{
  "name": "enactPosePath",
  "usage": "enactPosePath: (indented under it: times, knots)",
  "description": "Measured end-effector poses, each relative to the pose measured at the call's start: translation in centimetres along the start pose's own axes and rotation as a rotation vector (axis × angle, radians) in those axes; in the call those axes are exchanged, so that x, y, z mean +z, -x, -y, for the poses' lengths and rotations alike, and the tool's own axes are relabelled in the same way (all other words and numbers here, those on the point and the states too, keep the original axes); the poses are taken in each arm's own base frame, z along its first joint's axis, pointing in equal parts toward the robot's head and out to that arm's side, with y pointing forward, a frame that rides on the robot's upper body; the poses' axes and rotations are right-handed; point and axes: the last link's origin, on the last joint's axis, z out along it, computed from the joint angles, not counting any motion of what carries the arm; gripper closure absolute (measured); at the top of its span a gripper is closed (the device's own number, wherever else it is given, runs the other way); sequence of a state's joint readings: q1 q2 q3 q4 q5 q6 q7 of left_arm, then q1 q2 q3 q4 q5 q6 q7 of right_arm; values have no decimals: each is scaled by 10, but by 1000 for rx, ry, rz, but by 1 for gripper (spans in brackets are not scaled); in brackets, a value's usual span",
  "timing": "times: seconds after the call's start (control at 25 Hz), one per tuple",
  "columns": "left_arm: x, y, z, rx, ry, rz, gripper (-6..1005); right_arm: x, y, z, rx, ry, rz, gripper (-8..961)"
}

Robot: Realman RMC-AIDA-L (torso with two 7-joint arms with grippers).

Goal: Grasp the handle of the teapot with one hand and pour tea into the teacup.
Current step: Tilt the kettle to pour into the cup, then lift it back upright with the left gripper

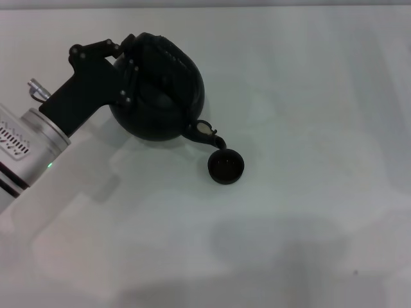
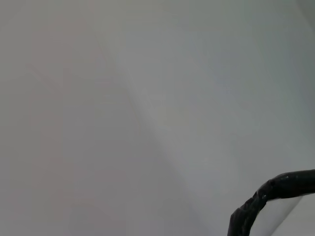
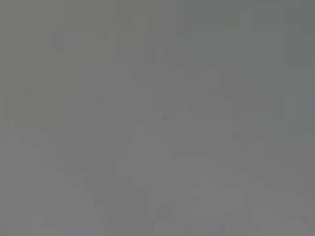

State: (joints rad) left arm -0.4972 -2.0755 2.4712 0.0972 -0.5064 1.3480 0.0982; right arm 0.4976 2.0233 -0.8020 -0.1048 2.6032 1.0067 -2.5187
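Note:
The black round teapot is tilted toward the lower right in the head view. Its short spout hangs right over the rim of the small dark teacup, which stands on the white table. My left gripper comes in from the left and is shut on the arched handle at the pot's upper side. In the left wrist view only a dark, rough curved piece of the handle shows at one corner. The right gripper is out of view; its wrist view shows only plain grey surface.
The white tabletop fills the head view. My left arm's silver forearm enters from the left edge. A soft shadow lies across the table's lower middle.

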Motion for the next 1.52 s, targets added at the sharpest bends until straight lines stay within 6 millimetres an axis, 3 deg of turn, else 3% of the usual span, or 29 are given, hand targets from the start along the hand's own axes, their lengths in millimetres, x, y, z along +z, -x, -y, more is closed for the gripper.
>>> enactPosePath:
  times: [1.52]
  knots:
    - [19,-7,-7,228,59,-28,900,-2,-5,0,15,-11,-15,117]
